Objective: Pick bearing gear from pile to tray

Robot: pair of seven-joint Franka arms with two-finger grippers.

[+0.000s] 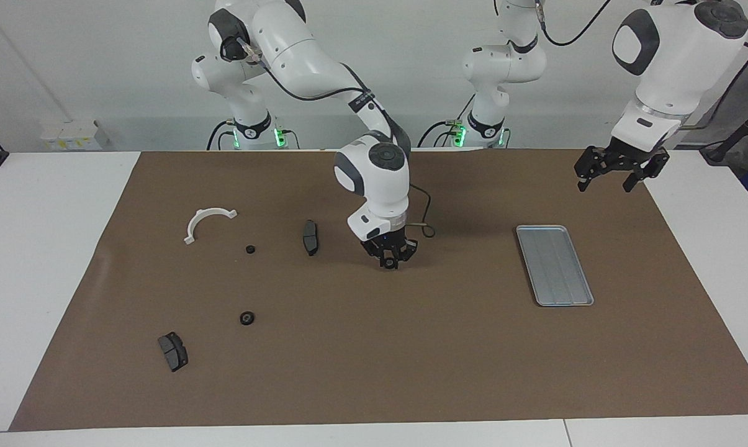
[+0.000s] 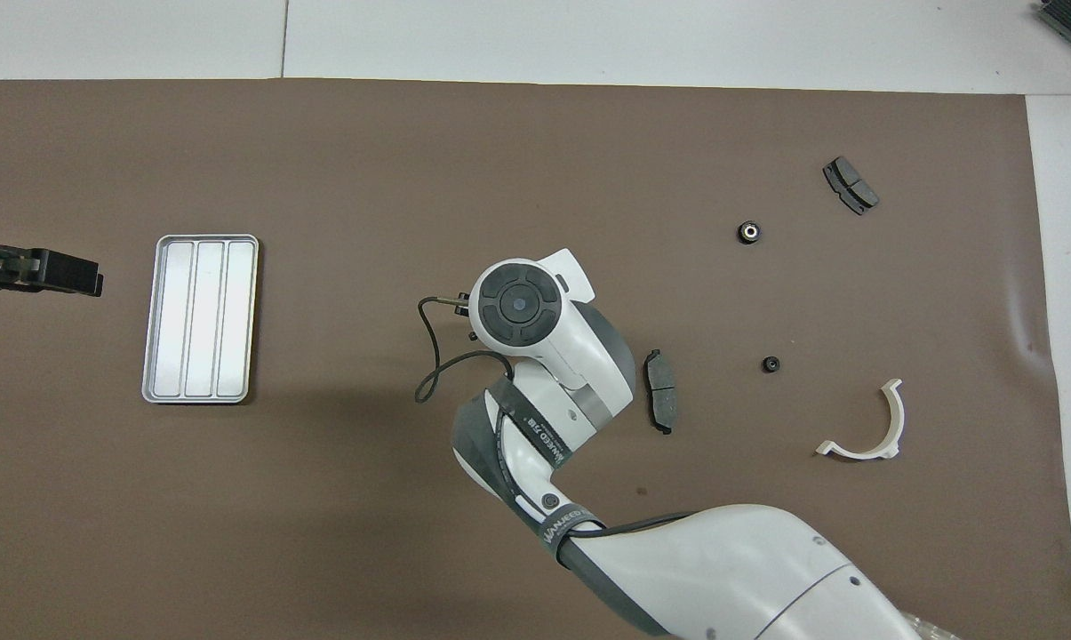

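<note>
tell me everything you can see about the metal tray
The tray is a flat, silver-grey rectangle of metal with rounded corners, a low raised rim and lengthwise ridges splitting its floor into three strips. It lies flat on the brown mat toward the left arm's end of the table, its long side running toward and away from the robots. Nothing lies in it and nothing touches it.
</note>
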